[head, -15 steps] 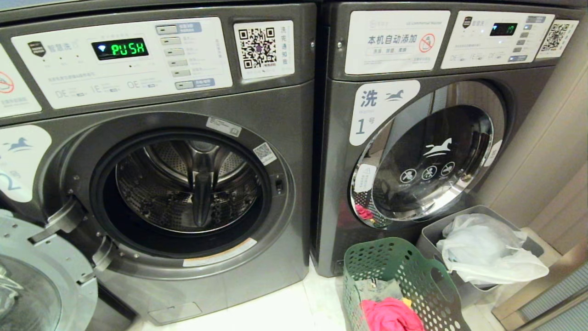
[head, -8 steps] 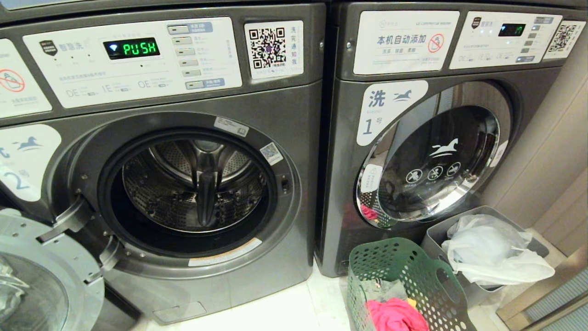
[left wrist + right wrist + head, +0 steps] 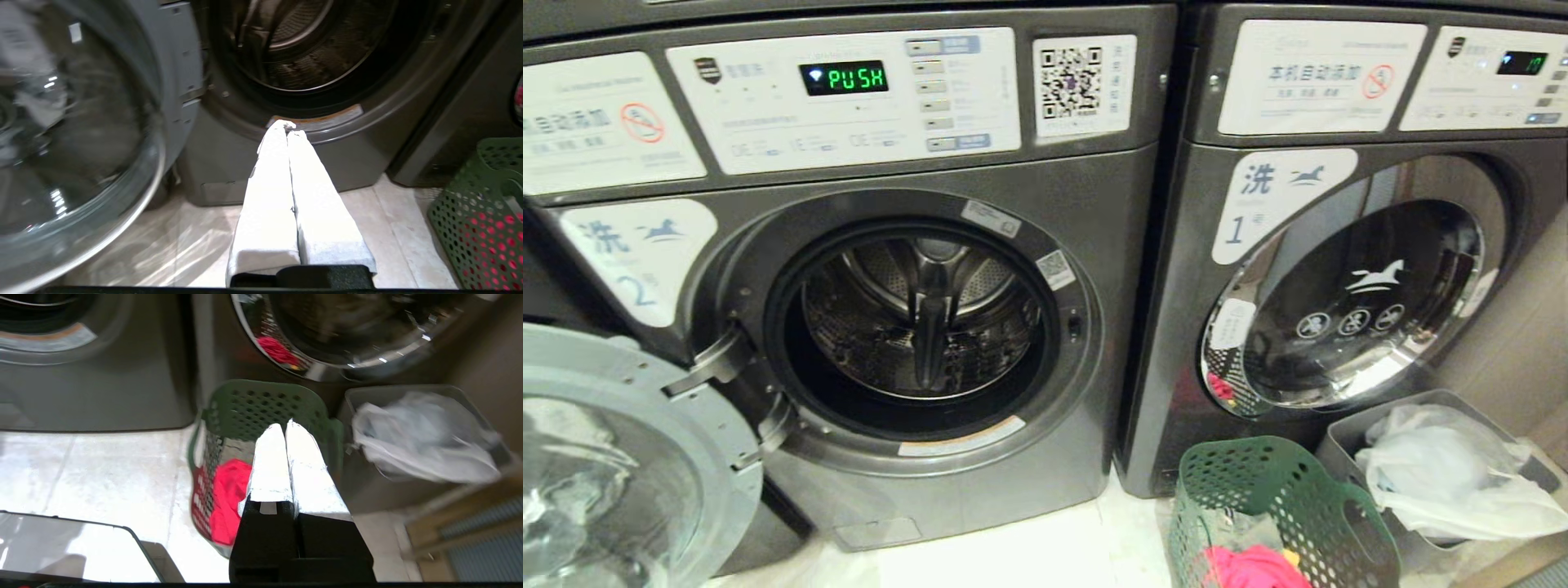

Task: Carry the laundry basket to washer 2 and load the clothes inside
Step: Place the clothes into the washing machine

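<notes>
The whole scene sits further right in the head view than a second ago, with more of the left side showing, so the camera has turned; the things themselves keep their places. The dark grey front-load washer labelled "2" now fills the middle of the view, its white horse label fully in sight. Its chrome-ringed round glass door hangs wide open at its left, showing more than before, and the steel drum inside holds nothing. To the right of washer 2 stands the alike dark grey washer labelled "1", door shut. The plain grey bin with a white plastic bag is on the floor before washer 1, far from washer 2. The dark green perforated plastic laundry basket stands on the pale tiled floor just right of washer 2's front corner, touching the bin. In it lie the clothes, a bright pink-red garment uppermost.

The left hand is closed and empty, level before washer 2's lower door rim. The right hand is closed and empty above the basket.
</notes>
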Controlling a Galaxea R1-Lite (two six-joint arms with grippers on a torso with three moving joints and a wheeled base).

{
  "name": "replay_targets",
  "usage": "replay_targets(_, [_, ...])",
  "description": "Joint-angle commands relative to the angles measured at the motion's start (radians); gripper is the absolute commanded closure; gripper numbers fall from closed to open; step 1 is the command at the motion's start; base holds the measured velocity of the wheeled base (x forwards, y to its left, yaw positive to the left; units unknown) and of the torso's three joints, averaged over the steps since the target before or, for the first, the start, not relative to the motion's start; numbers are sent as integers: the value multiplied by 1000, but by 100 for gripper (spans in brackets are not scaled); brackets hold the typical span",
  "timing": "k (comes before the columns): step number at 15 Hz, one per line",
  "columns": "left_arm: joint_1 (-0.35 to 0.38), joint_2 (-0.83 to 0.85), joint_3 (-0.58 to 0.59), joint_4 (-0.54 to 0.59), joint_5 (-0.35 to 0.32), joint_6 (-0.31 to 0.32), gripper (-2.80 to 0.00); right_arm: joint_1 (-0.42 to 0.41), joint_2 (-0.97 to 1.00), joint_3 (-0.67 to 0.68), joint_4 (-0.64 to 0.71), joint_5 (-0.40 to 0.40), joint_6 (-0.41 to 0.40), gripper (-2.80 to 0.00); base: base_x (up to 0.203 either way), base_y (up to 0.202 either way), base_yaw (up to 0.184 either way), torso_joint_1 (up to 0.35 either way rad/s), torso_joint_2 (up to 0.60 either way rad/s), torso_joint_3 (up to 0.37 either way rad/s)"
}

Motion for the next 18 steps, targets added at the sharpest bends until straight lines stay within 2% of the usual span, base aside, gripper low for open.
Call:
replay_targets(1, [1, 0, 0, -1, 0, -1, 0, 0, 2, 0, 1, 1, -1, 0, 1, -8, 177, 2, 2, 5])
replay_targets(7, [1, 0, 0, -1, 1, -1, 0, 0, 2, 1, 1, -1, 5, 0, 0, -9, 138, 2, 5, 3])
replay_targets(18, [1, 0, 0, -1, 1, -2, 0, 0, 2, 1, 1, -6, 8, 0, 0, 0, 0, 0, 0, 0])
